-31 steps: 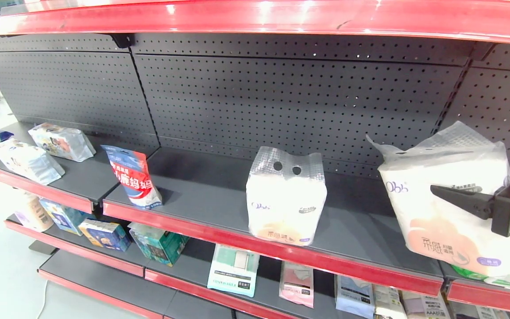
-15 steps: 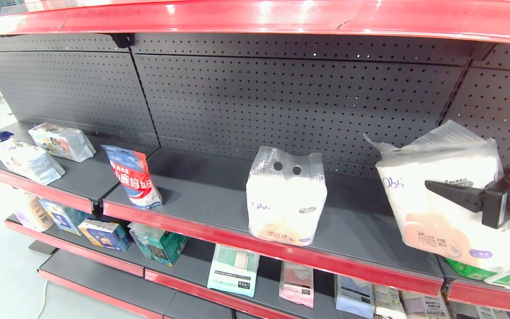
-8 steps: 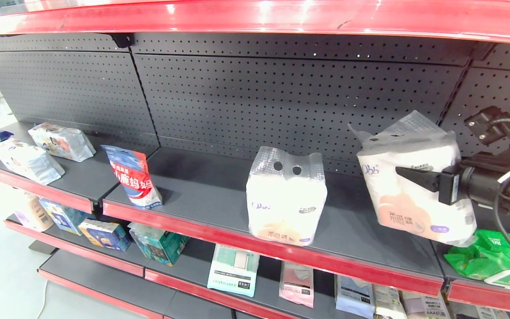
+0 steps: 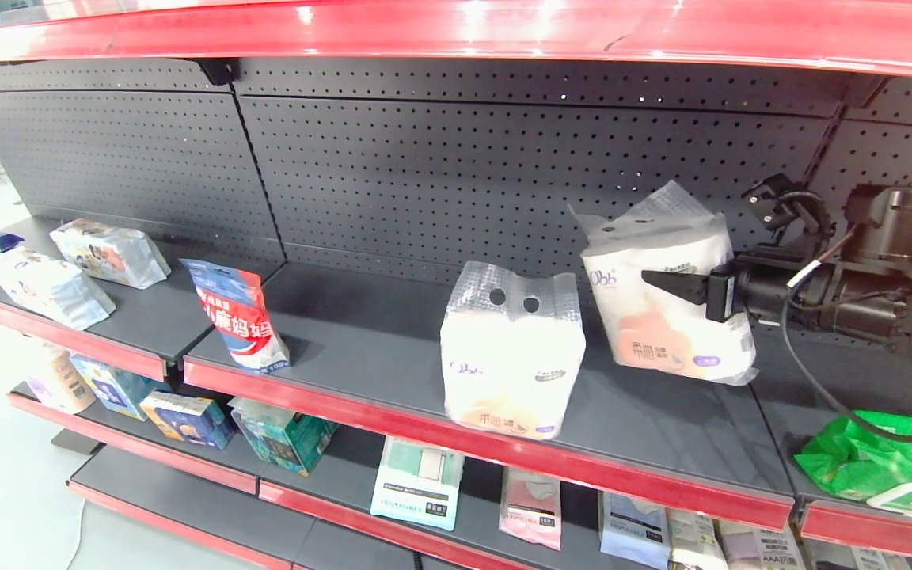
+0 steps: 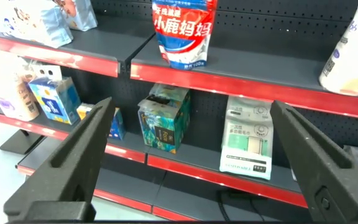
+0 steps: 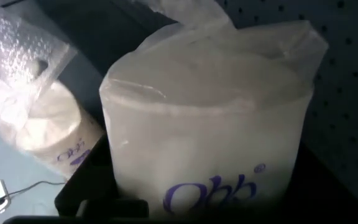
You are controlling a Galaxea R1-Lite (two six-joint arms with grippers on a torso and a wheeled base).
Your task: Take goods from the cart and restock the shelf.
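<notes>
White plastic-wrapped tissue-roll pack (image 4: 662,332), slightly tilted, is at the right rear of the dark shelf board (image 4: 393,340), clamped by the right gripper (image 4: 666,279) on a level, outstretched arm, while the left gripper (image 5: 191,107) gapes wide.

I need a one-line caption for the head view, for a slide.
Right hand holds a paper-roll pack over the shelf, right of a matching standing pack.
</notes>
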